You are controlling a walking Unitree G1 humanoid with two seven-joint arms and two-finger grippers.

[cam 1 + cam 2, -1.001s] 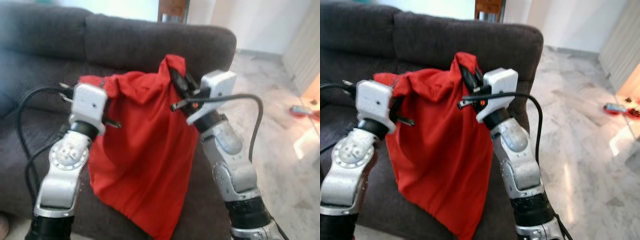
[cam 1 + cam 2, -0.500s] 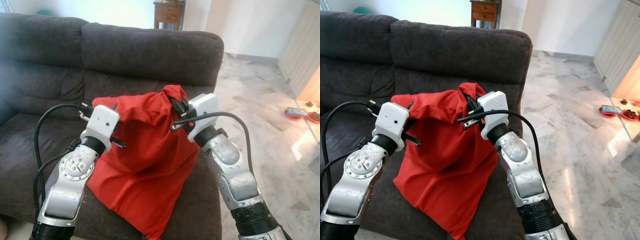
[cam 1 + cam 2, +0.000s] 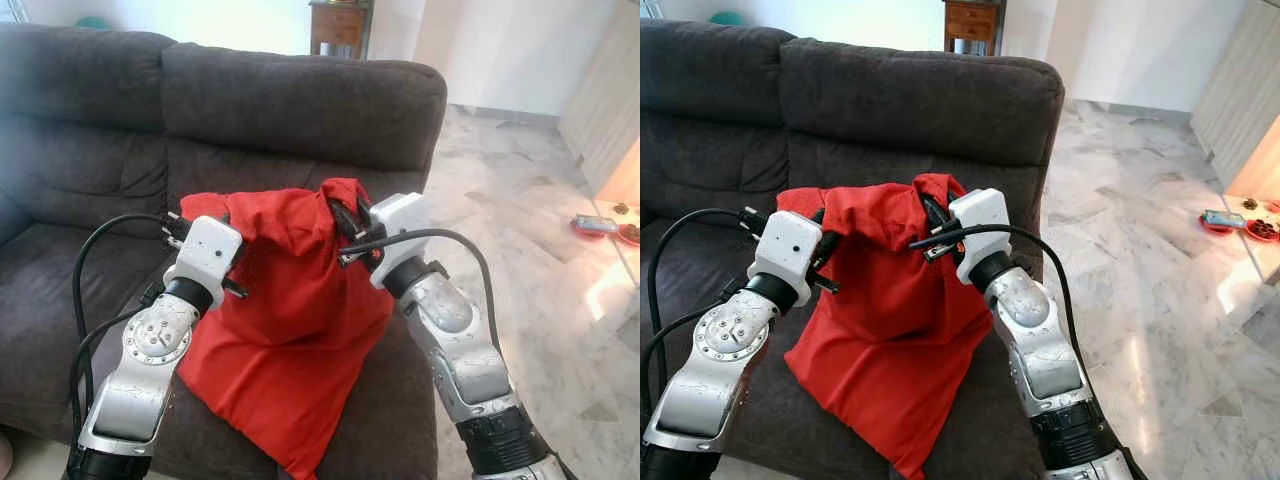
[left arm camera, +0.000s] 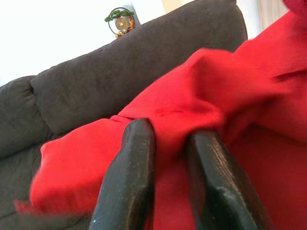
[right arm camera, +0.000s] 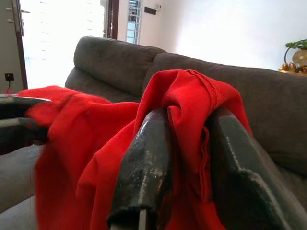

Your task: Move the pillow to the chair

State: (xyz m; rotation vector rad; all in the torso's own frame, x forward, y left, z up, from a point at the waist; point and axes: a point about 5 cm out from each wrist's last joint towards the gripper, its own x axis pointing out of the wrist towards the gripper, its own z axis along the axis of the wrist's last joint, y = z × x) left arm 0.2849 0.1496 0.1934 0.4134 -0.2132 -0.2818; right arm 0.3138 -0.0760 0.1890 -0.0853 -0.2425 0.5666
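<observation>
Bright daylight from behind the sofa [image 3: 300, 100], glare on the marble floor [image 3: 610, 285]; wrist views overexposed behind, near fingers [image 4: 129, 182] softly blurred.

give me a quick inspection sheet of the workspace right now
surface: dark grey sofa; the pillow's lower end rests on its seat.
job's things: red pillow, limp, held up by its top edge in front of the sofa back. No chair identified.
clutter: small items on the floor at far right, too small to tell.
grippers: left tool shut on the pillow's top left corner; right tool shut on a bunched fold at its top right.
cables: black cable loops off the left wrist; another arcs over the right wrist; neither is snagged.
surroundings: marble floor, white wall, wooden cabinet behind the sofa.
</observation>
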